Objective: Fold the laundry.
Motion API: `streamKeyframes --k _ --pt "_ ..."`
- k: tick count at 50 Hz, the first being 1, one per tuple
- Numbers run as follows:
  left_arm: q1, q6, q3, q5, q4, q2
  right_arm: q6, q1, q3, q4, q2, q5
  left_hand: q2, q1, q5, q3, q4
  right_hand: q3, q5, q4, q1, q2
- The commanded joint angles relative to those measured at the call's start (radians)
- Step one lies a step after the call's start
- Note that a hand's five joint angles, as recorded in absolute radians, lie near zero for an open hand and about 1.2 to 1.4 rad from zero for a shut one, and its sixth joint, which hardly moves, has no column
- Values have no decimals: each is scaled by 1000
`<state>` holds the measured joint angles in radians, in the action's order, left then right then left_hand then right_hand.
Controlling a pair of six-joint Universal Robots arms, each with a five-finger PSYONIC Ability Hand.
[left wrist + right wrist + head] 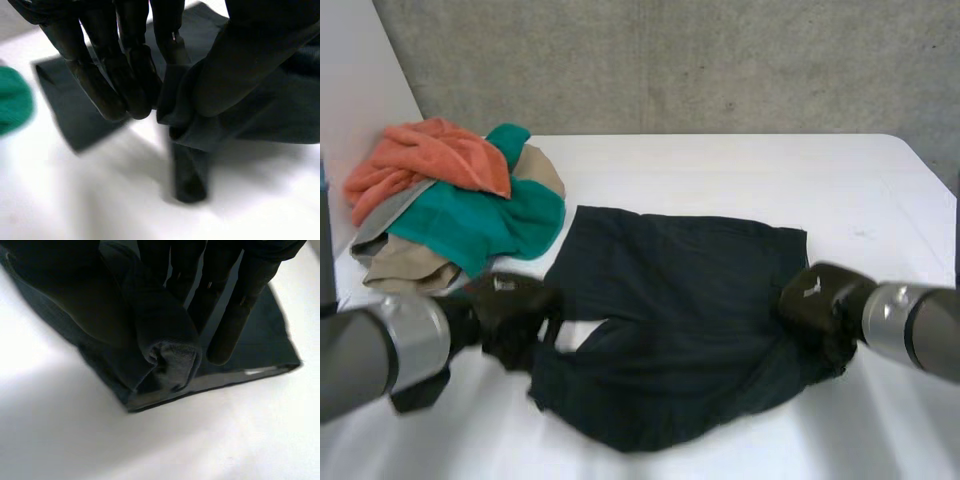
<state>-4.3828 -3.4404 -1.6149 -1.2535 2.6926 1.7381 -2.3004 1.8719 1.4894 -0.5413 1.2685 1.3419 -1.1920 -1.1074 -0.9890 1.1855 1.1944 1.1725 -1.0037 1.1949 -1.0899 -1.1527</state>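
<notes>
A dark navy garment (670, 320) lies spread across the middle of the white table (740, 170). My left hand (510, 310) is at its left edge, and the garment (200, 125) there is bunched and pinched between my thumb and fingers (120, 85), with a fold hanging down. My right hand (820, 305) is at the garment's right edge. There a rolled bunch of the garment (165, 345) is pinched between thumb and fingers (225, 330), just above a flat hemmed corner.
A pile of laundry sits at the table's far left: an orange towel (430, 160), a teal cloth (490, 220) and a beige piece (405, 265). The teal cloth (12, 100) lies close beside my left hand. A white wall panel (350, 70) stands at the left.
</notes>
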Motion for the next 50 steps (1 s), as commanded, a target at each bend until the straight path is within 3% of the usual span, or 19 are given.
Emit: streamKeyframes --k 1,8,13,19,20,21,23,24,25,31,38,45,50 --pt "2 174 307 -161 154 248 -301 -48 -199 136 -145 14 -204 -289 -233 211 202 224 -218 201 -306 -244" --pt "31 277 696 -214 136 529 -361 -27 -325 329 -300 52 -204 -289 -233 211 202 224 -218 201 -306 -244" --pt "57 294 936 -269 153 722 -418 1 -423 483 -429 144 -204 -289 -233 211 202 224 -218 201 -306 -244" --pt "72 287 1082 -342 222 868 -407 21 -500 583 -534 240 -204 -289 -233 211 202 224 -218 201 -306 -244" --pt "78 280 1087 -331 245 886 -396 26 -509 592 -549 255 -204 -289 -233 211 202 110 -104 88 -193 -130" --pt "80 277 1086 -320 257 890 -392 29 -512 593 -552 260 -123 -208 -152 130 121 -173 179 -195 90 153" --pt "81 274 1072 -293 285 887 -383 33 -512 595 -554 270 371 286 342 -364 -373 -757 763 -780 675 737" --pt "85 271 1045 -261 309 873 -379 38 -509 598 -554 278 943 859 915 -937 -946 -998 1004 -1020 915 978" --pt "86 270 1029 -250 320 861 -378 41 -506 598 -552 280 1017 933 989 -1011 -1020 -998 1004 -1020 915 978" --pt "97 242 874 -205 412 741 -382 41 -491 590 -509 255 1017 933 989 -1011 -1020 -998 1004 -1020 915 978" --pt "123 175 750 -170 575 661 -405 33 -506 567 -482 151 1017 933 989 -1011 -1020 -998 1004 -1020 915 978" --pt "154 26 865 -156 581 822 -439 35 -604 616 -599 135 1017 933 989 -1011 -1020 -998 1004 -1020 915 978" --pt "151 -75 1027 -194 564 981 -410 26 -684 696 -713 209 1017 933 989 -1011 -1020 -998 1004 -1020 915 978"
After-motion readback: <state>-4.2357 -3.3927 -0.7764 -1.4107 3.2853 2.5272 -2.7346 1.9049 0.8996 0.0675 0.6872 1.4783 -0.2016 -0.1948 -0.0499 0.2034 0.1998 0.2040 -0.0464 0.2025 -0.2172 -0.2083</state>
